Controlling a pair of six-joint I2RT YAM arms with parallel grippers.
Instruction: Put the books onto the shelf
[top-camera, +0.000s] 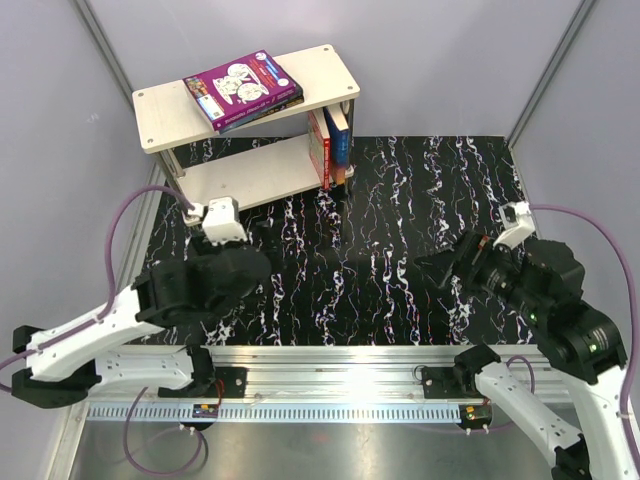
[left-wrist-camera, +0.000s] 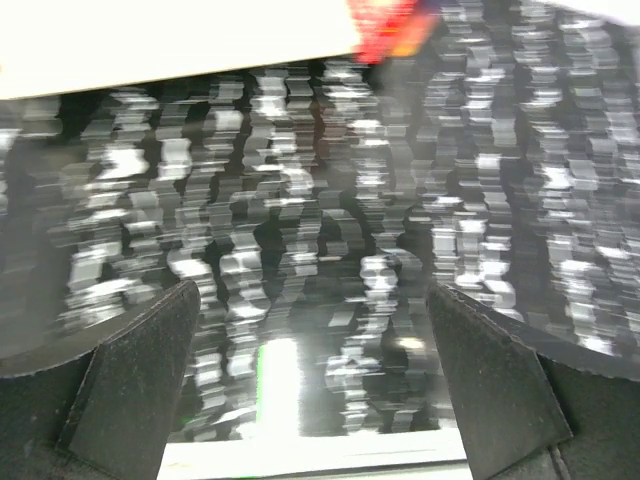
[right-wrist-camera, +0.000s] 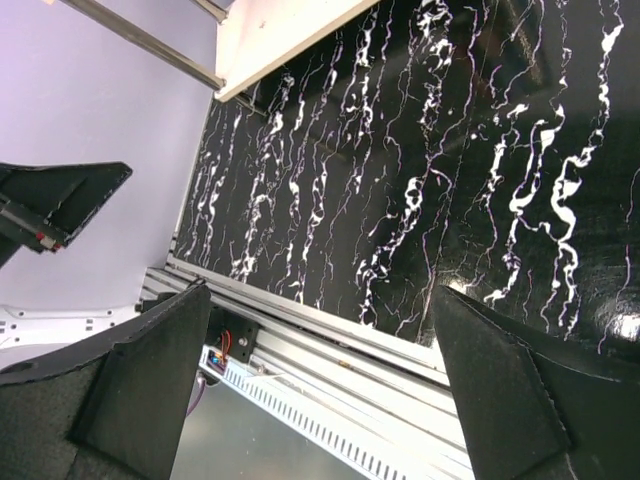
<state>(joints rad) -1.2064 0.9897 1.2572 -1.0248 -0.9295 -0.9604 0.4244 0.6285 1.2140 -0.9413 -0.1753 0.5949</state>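
Note:
The shelf (top-camera: 160, 115) stands at the table's back left. A purple book (top-camera: 243, 88) lies flat on its top board, over a darker book (top-camera: 272, 106) of which only the edge shows. On the lower board, a red book (top-camera: 319, 150) and a blue book (top-camera: 339, 133) stand upright at the right end. My left gripper (top-camera: 255, 265) hangs open and empty over the table in front of the shelf. Its wrist view is blurred, showing the gripper (left-wrist-camera: 312, 292), the shelf board (left-wrist-camera: 150, 45) and a red patch (left-wrist-camera: 390, 25). My right gripper (top-camera: 428, 266) (right-wrist-camera: 320, 292) is open and empty, pointing left.
The black marbled table top (top-camera: 380, 240) fills the middle. An aluminium rail (top-camera: 340, 365) (right-wrist-camera: 330, 340) runs along the near edge by the arm bases. Pale walls close in the left, back and right. The shelf's lower board (right-wrist-camera: 280, 35) shows in the right wrist view.

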